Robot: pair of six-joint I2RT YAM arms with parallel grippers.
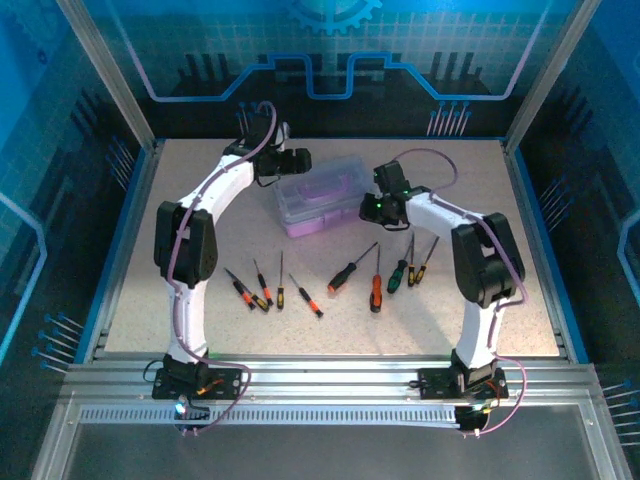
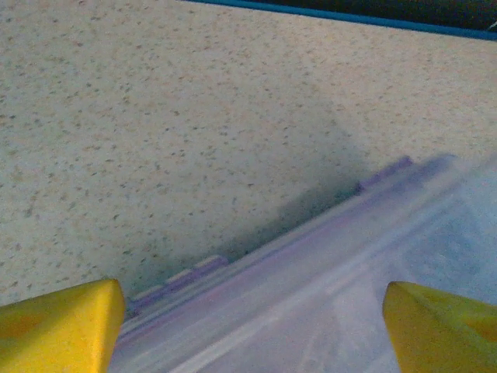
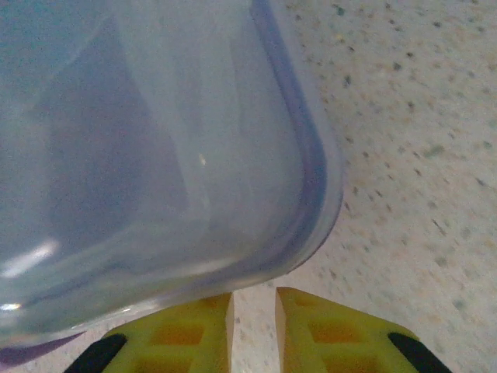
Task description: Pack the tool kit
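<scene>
The purple case (image 1: 318,195) with its clear lid stands at the middle of the table, lid down. My left gripper (image 1: 298,160) hovers at its far left edge, jaws wide open. In the left wrist view the case (image 2: 326,295) lies between the yellow fingertips (image 2: 62,326) of the left gripper (image 2: 252,326), its purple hinges showing. My right gripper (image 1: 372,208) sits at the case's right corner. In the right wrist view its jaws (image 3: 254,322) are almost together with only bare table in the thin gap, just below the rounded case corner (image 3: 155,155). Several screwdrivers (image 1: 262,290) lie loose in front.
More screwdrivers with orange, red and green handles (image 1: 385,272) lie front right of the case. Speckled table (image 1: 200,200) stretches to blue side rails; the metal frame's posts stand at the corners.
</scene>
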